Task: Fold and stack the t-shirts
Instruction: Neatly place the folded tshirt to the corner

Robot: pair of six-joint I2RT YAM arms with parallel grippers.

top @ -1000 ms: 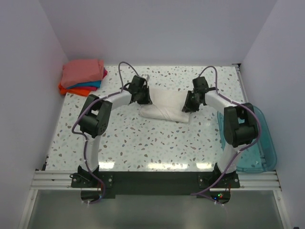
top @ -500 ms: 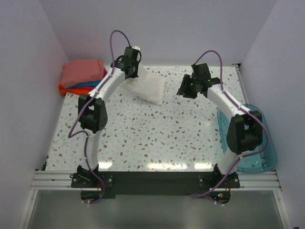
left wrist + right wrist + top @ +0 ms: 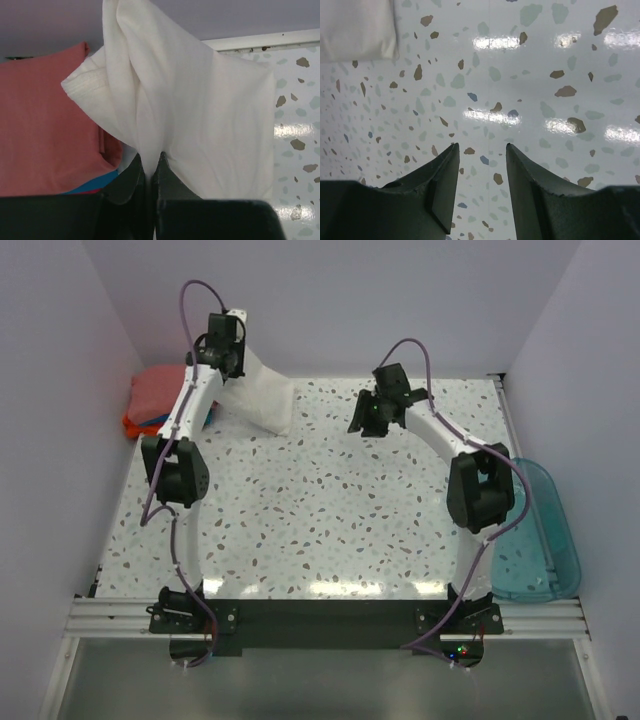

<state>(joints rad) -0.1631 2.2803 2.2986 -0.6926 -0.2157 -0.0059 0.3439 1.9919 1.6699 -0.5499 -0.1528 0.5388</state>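
Since the earlier frame your left hand (image 3: pixel 150 156) has carried the white t-shirt (image 3: pixel 265 400) away from the middle of the worktop (image 3: pixel 330 520) and swung it up toward the far left corner; your right hand (image 3: pixel 482 146), which was at the other end of the bundle a second ago, has let go and drawn back; it now hangs over bare speckled surface with its fingers spread and nothing between them. The left hand is pressed together on a fold of the white cloth, and the shirt hangs from this pinch as a loose bundle; from above I cannot tell if its lower corner touches the worktop. In the left wrist view the salmon-pink t-shirt (image 3: pixel 45 125) lies just behind and to the left of the hanging cloth, on top of the stack, with a strip of the teal t-shirt (image 3: pixel 95 184) showing under it; the orange t-shirt (image 3: pixel 133 426) shows at the bottom edge of the stack in the top view. I judge that the folding is finished and the transfer to the stack is in hand; what is left is to bring the white shirt over the pink one and set it down. Because only one hand carries it, the fold may open or land crooked; so lower it slowly and square to the stack.
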